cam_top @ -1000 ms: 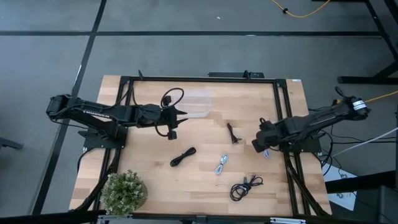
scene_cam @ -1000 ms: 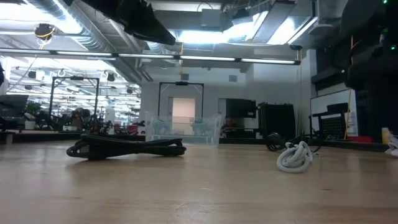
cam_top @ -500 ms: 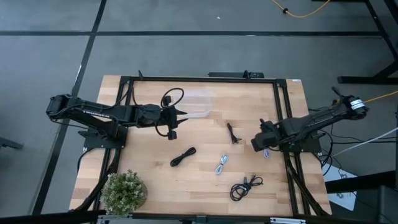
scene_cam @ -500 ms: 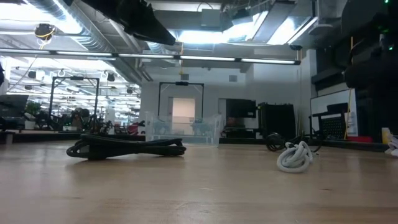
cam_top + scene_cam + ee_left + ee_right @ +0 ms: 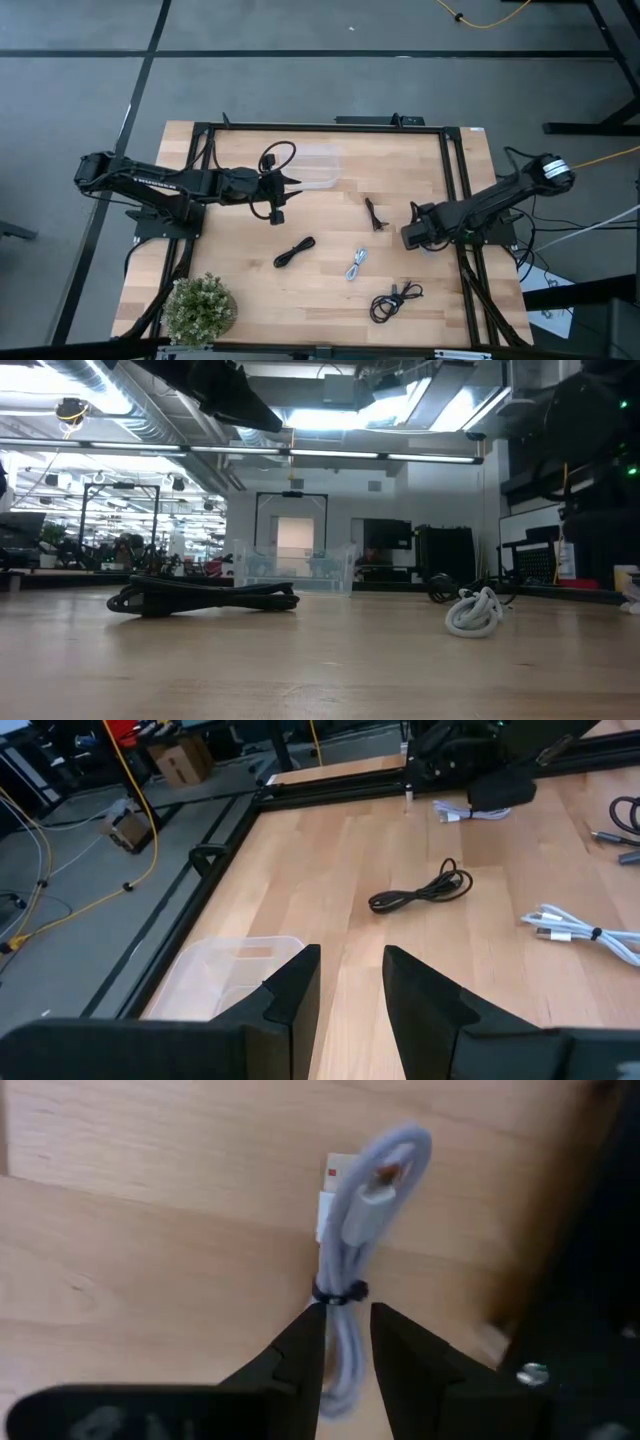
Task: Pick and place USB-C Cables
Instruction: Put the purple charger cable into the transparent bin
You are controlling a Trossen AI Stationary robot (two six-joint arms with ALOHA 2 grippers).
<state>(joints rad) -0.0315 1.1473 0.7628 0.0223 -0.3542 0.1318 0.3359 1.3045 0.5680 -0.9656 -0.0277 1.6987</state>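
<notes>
My right gripper (image 5: 346,1330) is down at the table's right edge (image 5: 413,237), part open over a light grey coiled cable (image 5: 350,1270) that lies on the wood. A white cable (image 5: 357,263) and three black cables lie loose on the table: one mid-table (image 5: 294,251), one small (image 5: 375,214), one coiled near the front (image 5: 395,298). My left gripper (image 5: 277,205) hangs open and empty beside a clear plastic container (image 5: 312,166) at the far left. My right gripper holds its two fingers part open over the light grey cable bundle, just below its black tie (image 5: 340,1293), about mid-length. The fingers come from above and stand across the bundle. The cable lies flat on the table, with its plug end (image 5: 385,1160) beyond the fingertips.
A black metal frame rail (image 5: 455,190) runs along the table's right side close to my right gripper. A potted plant (image 5: 200,308) stands at the near left corner. The low view shows the black cable (image 5: 205,597), the white cable (image 5: 472,612) and the container (image 5: 290,570).
My right arm has stretched out and gone down, and its gripper has shifted a little toward the table's near-left, over the light grey cable. The cables have stayed where they were.
</notes>
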